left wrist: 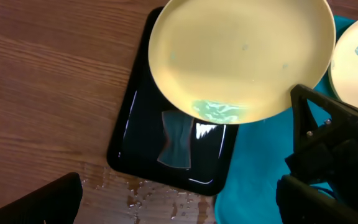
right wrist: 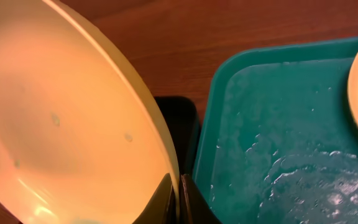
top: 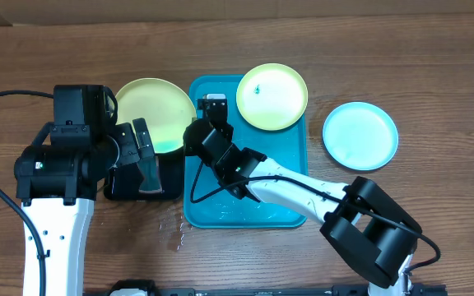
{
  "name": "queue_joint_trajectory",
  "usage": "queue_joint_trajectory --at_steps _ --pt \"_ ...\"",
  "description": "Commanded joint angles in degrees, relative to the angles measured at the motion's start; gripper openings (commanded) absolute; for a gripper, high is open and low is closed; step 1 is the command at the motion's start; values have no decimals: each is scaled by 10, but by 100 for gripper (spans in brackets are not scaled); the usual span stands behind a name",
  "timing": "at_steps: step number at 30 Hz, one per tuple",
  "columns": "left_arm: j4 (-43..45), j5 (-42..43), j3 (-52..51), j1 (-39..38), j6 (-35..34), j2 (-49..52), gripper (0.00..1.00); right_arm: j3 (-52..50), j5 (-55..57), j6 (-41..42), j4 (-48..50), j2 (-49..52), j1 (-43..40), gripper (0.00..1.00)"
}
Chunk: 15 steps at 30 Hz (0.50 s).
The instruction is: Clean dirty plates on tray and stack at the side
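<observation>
My right gripper [right wrist: 176, 190] is shut on the rim of a pale yellow-green plate [top: 151, 113], holding it tilted over the black tray [left wrist: 135, 146], left of the turquoise tray [top: 278, 152]. The held plate [left wrist: 241, 56] looks wet and has a green patch near its edge. A second yellow-green plate [top: 271, 96] with a small blue speck rests on the turquoise tray's far right corner. A light blue plate [top: 360, 136] lies on the table to the right. My left gripper [top: 148, 160] hovers open over the black tray's near side, holding nothing, higher than the held plate.
A dark green sponge [left wrist: 176, 140] lies in the black tray. Water drops [left wrist: 145, 196] dot the wood by its near edge. The turquoise tray floor [right wrist: 278, 137] is wet. My right arm [top: 303, 189] crosses the tray diagonally.
</observation>
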Motion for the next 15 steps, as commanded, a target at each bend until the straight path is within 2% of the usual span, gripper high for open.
queue_joint_trajectory --at_steps 1,10,15 --pt "0 -5 8 2 -9 2 100 17 47 -75 27 -2 2 4" --pt "0 -5 8 2 -9 2 100 75 164 -312 31 -2 24 4" --pt "0 -5 8 2 -9 2 100 113 193 -426 51 -2 36 4"
